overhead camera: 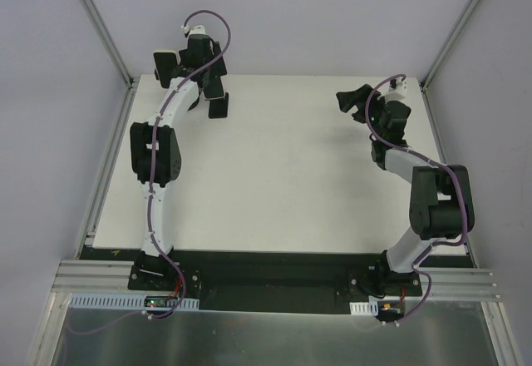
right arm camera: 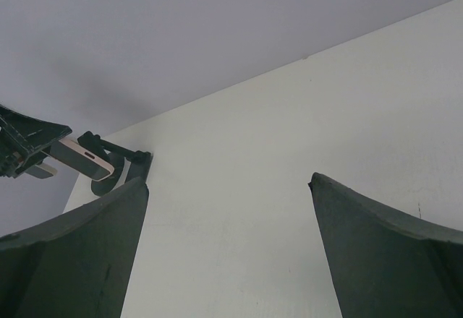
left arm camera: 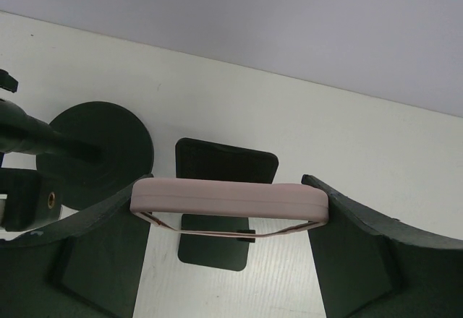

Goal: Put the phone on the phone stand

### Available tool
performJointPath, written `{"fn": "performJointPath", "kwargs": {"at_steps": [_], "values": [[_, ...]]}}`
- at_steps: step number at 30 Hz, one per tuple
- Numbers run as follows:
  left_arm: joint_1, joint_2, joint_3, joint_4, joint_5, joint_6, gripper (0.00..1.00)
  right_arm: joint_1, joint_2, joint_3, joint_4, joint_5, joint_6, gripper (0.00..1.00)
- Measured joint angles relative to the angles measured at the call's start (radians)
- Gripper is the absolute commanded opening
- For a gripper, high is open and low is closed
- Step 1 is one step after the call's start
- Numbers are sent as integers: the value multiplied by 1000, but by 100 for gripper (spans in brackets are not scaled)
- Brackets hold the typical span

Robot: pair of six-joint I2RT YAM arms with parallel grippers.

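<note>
Left tool [left arm camera: 227,191] grasps pink phone [left arm camera: 228,201] widthwise, long axis apparently pointing toward stand [left arm camera: 226,160]; right tool [right arm camera: 228,188] released.

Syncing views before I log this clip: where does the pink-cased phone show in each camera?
Left wrist: phone centre frame, clamped in the left gripper.
Right wrist: far left edge, small, in that gripper.
Top external: top left at the left gripper; the phone itself is too hidden to pick out.
Shared landmark: far edge of the white table.

overhead, two wrist views, common phone [left arm camera: 228,204]
</note>
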State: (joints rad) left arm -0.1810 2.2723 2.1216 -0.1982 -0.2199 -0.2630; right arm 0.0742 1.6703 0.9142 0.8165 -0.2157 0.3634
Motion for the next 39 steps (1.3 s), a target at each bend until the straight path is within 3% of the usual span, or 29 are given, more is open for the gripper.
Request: {"fn": "performJointPath", "kwargs": {"at_steps": [11, 16, 22, 25, 29, 35, 39], "values": [[13, 13, 0, 27, 41, -15, 0, -3, 14, 0, 9, -10, 12, 97], [13, 15, 0, 37, 60, -16, 6, -5, 15, 0, 10, -10, 15, 97], [13, 17, 0, 40, 80, -14, 4, -5, 16, 0, 10, -11, 18, 97], [11, 18, 0, 44, 79, -2, 11, -6, 16, 0, 11, -11, 19, 97], [-3, 19, 0, 44, 43, 34, 28, -7, 18, 0, 16, -14, 22, 97], [-35, 30, 0, 59, -13, 84, 33, -12, 26, 0, 20, -21, 28, 97], [-34, 30, 0, 62, -21, 83, 42, -14, 26, 0, 26, -26, 30, 97]]}}
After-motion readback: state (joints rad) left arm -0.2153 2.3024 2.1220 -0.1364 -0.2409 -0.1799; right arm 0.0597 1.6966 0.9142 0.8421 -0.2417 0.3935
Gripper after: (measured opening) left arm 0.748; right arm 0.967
